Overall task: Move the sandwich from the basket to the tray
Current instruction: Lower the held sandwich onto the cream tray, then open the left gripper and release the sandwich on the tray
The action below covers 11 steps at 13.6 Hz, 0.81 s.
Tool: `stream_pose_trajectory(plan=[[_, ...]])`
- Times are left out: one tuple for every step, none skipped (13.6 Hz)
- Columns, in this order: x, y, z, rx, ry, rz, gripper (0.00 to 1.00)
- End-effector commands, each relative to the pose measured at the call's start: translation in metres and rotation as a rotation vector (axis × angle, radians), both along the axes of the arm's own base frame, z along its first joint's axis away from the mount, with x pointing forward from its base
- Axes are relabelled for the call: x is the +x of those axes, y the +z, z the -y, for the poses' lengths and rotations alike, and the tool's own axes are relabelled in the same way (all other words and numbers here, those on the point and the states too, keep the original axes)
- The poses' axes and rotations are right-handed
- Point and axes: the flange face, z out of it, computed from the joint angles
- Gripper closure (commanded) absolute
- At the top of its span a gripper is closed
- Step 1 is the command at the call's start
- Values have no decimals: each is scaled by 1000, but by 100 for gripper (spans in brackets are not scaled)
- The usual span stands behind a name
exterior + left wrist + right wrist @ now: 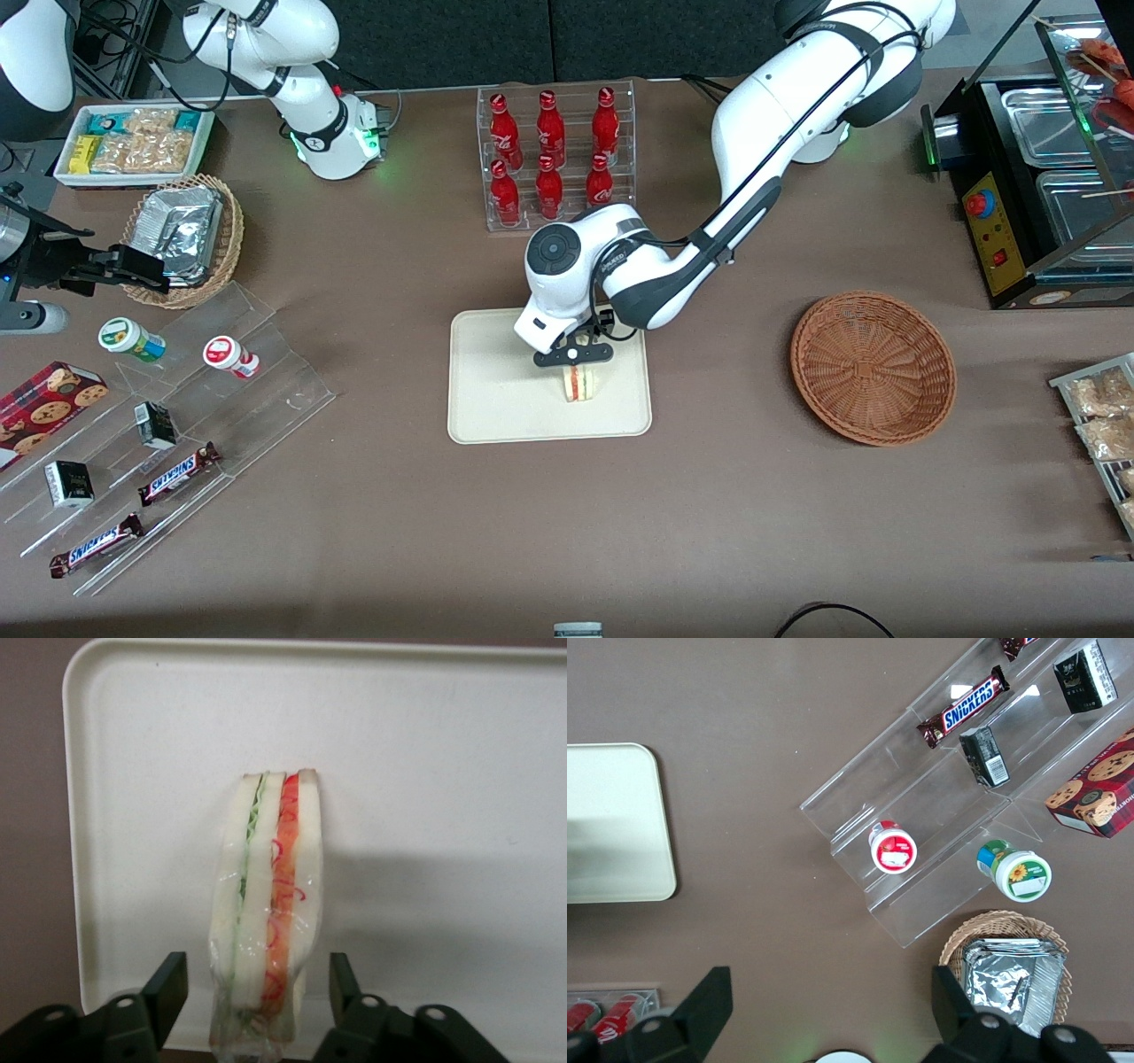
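The sandwich [580,383] [268,904], a plastic-wrapped wedge of white bread with red-orange and green filling stripes, stands on its edge on the cream tray [496,399] [425,771]. My left gripper [574,354] [258,988] hovers just above it, open, a black finger [168,986] on each side with a gap to the bread. The reddish-brown wicker basket [873,365] sits empty toward the working arm's end of the table.
A clear rack of red bottles [554,155] stands farther from the front camera than the tray. Toward the parked arm's end are a clear stepped display [177,416] with snacks, a tan basket of foil packets [186,235] and a white snack box [133,142]. A metal food warmer [1045,168] stands at the working arm's end.
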Motion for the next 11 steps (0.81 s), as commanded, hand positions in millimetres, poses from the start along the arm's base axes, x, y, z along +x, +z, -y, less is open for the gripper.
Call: stream_pose_trajectory(plan=[[16, 37, -3, 45, 41, 29, 1], [24, 59, -9, 58, 66, 31, 1], [28, 82, -15, 68, 82, 44, 1], [32, 105, -25, 79, 102, 58, 1], [33, 132, -36, 86, 131, 66, 1], [35, 156, -47, 91, 165, 73, 1], [36, 176, -58, 100, 186, 84, 1], [39, 195, -72, 115, 209, 96, 1], [45, 212, -91, 128, 240, 103, 1], [49, 229, -107, 131, 273, 100, 1], [53, 249, -127, 114, 306, 87, 1]])
